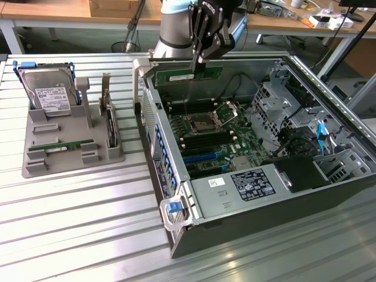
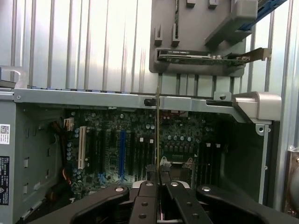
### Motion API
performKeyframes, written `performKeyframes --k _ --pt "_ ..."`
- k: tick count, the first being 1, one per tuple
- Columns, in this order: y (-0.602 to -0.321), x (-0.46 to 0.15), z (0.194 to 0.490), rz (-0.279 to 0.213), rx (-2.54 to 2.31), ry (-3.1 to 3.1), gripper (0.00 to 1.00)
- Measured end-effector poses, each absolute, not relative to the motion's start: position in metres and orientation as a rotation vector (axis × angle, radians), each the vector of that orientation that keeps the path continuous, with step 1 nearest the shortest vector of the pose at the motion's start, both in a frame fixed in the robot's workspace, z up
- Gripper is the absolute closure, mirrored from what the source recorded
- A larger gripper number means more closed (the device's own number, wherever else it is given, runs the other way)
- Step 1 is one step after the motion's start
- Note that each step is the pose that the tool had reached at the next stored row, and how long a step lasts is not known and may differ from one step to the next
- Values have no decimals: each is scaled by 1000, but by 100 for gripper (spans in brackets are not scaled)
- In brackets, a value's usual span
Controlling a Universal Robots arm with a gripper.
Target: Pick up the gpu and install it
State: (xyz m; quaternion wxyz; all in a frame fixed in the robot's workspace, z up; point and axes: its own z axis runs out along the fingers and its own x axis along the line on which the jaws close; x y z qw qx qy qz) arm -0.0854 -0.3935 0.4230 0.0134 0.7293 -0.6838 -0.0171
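The memory module [image 1: 187, 75] is a long green circuit-board stick, held level above the far side of the open computer case [image 1: 247, 194]. My gripper [image 1: 198, 63] is shut on its upper edge from above. In the wrist view the memory module [image 2: 158, 135] appears edge-on as a thin line running out from between my fingers [image 2: 148, 196], over the motherboard [image 2: 117, 144] and its row of slots. It hangs above the board, apart from the slots.
A grey holder [image 1: 41, 164] at the exterior view's left carries a silver hard drive [image 1: 51, 97], a dark card standing on edge [image 1: 109, 126] and another green stick [image 1: 61, 145]. The CPU socket [image 1: 202, 122] stands open. Cables and drive cages [image 1: 294, 117] crowd the case's right part.
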Motion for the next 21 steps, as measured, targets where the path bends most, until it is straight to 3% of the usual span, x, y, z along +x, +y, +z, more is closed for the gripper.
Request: performKeyframes --k 21 --pt "-393 -65 423 -53 2272 -2130 87"
